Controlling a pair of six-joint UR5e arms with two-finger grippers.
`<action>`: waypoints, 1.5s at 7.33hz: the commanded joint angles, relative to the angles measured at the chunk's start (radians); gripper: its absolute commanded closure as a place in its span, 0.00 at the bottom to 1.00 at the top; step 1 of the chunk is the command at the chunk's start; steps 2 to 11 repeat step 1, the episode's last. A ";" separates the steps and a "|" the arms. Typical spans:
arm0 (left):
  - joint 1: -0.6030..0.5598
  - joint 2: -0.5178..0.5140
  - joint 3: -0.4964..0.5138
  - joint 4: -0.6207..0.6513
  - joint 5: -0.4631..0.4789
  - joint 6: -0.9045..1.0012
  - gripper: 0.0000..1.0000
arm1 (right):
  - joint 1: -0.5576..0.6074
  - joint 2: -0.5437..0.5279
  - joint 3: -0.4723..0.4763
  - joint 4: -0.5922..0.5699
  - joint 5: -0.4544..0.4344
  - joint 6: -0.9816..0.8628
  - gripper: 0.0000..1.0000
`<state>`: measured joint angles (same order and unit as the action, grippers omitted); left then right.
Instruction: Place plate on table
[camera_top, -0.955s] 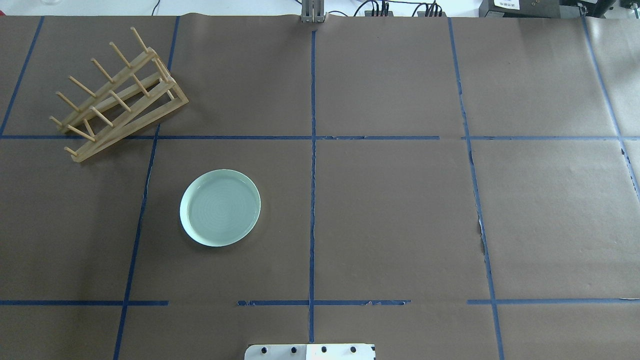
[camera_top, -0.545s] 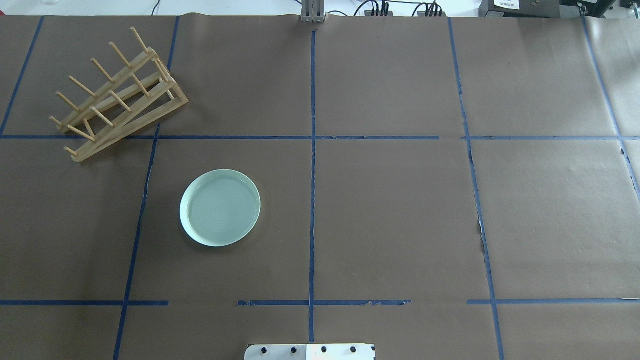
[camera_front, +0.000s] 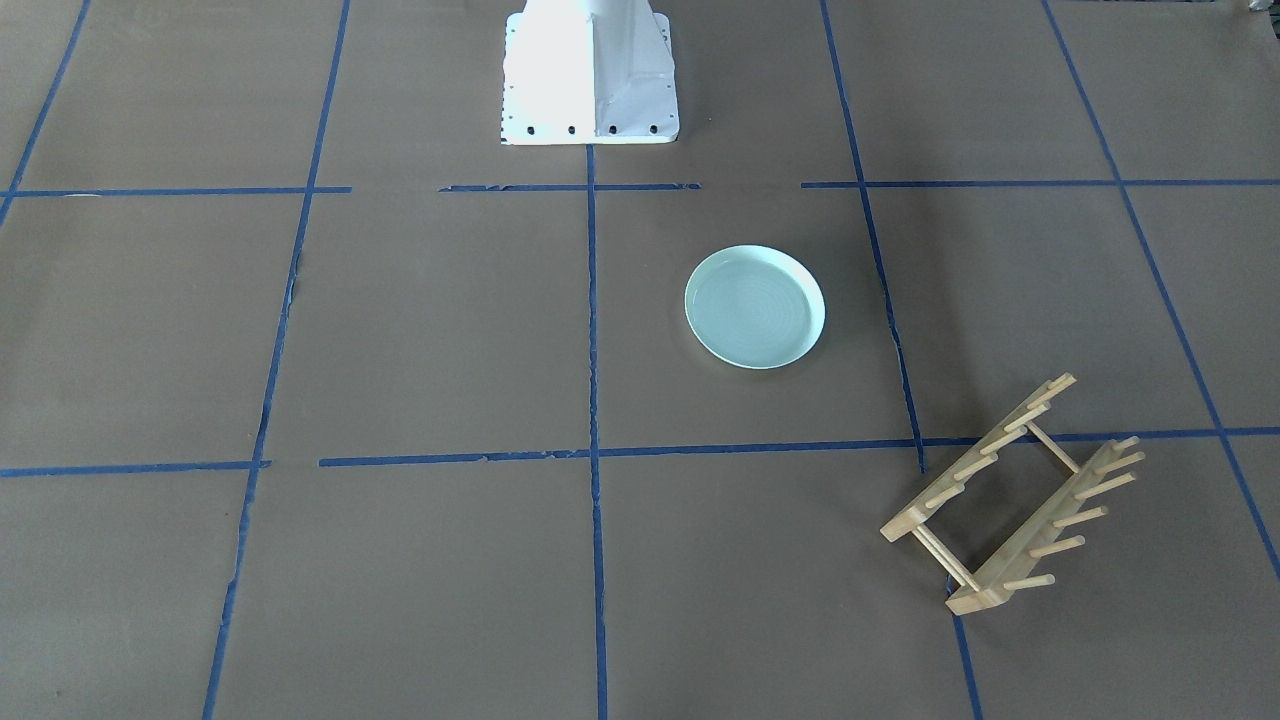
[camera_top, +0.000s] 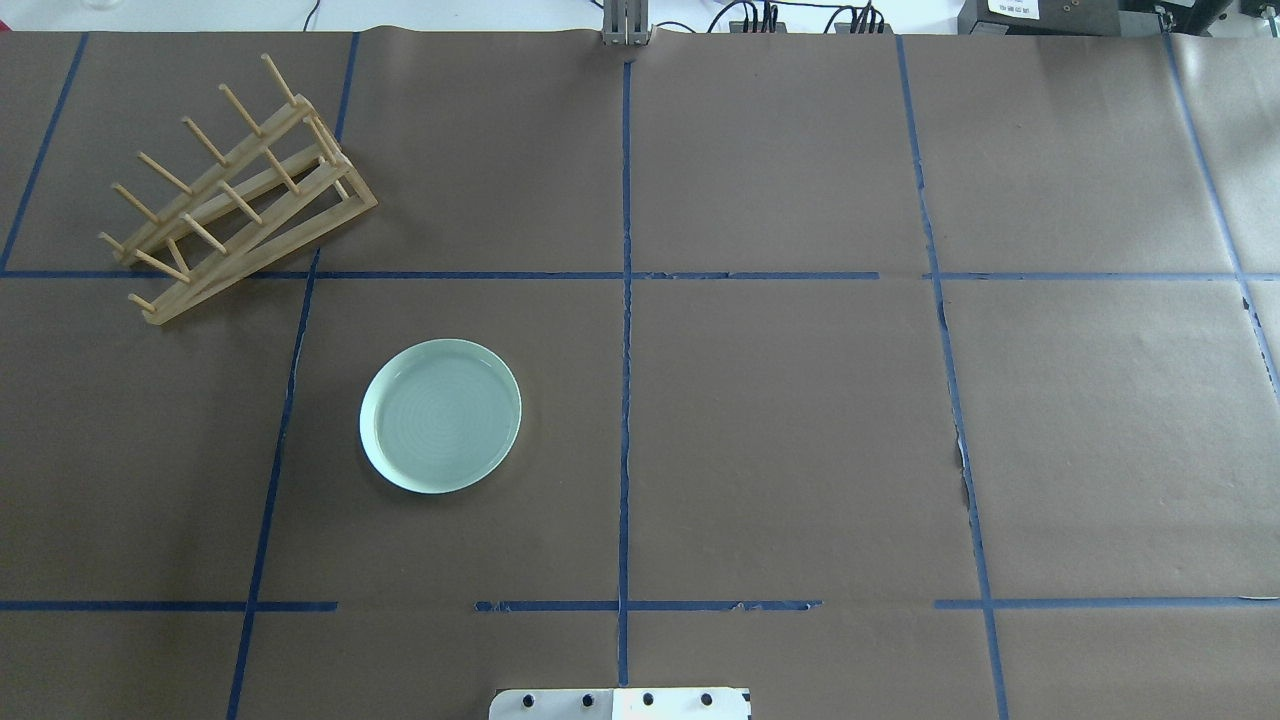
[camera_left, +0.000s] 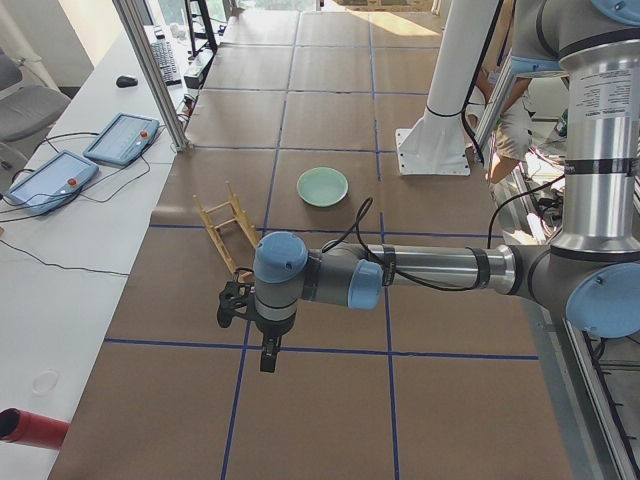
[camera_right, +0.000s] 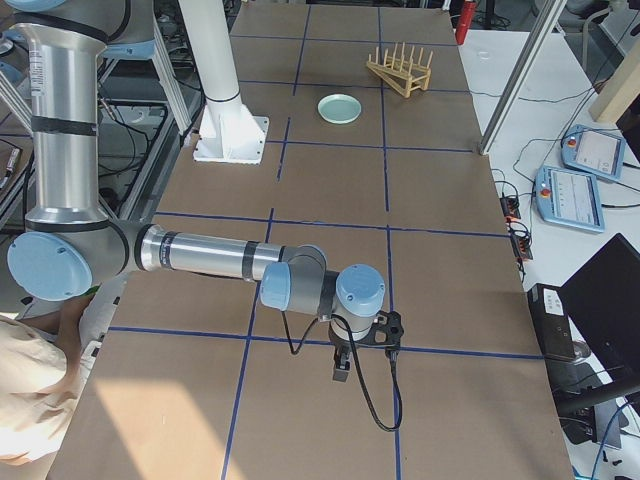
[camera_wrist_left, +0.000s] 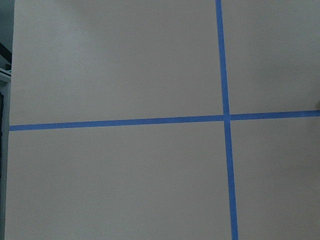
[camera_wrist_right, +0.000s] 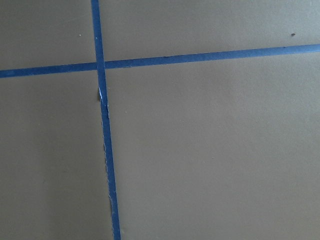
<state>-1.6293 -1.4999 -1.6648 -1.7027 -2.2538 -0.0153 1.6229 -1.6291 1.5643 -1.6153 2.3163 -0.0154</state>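
Observation:
The pale mint-green plate (camera_top: 440, 416) lies flat on the brown paper-covered table (camera_top: 790, 430), in the left-centre rectangle, with nothing touching it. It also shows in the front-facing view (camera_front: 755, 307), the left view (camera_left: 322, 186) and the right view (camera_right: 339, 107). My left gripper (camera_left: 265, 352) hangs over the table far from the plate and shows only in the left view; I cannot tell whether it is open or shut. My right gripper (camera_right: 342, 366) shows only in the right view, also far from the plate; I cannot tell its state. Both wrist views show only bare paper and blue tape, but for the table's edge and a metal frame beyond it in the left one.
A light wooden peg rack (camera_top: 235, 190) stands empty at the far left of the table, also in the front-facing view (camera_front: 1015, 500). The robot's white base (camera_front: 588, 70) stands at the near edge. Tablets (camera_left: 85, 160) lie on a side bench.

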 joint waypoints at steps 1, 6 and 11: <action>0.000 0.001 0.002 0.000 -0.001 0.000 0.00 | 0.000 0.000 0.000 0.000 0.000 0.000 0.00; 0.000 0.001 0.002 0.000 -0.001 0.000 0.00 | 0.000 0.000 0.000 0.000 0.000 0.000 0.00; 0.000 0.001 0.002 0.000 -0.001 0.000 0.00 | 0.000 0.000 0.000 0.000 0.000 0.000 0.00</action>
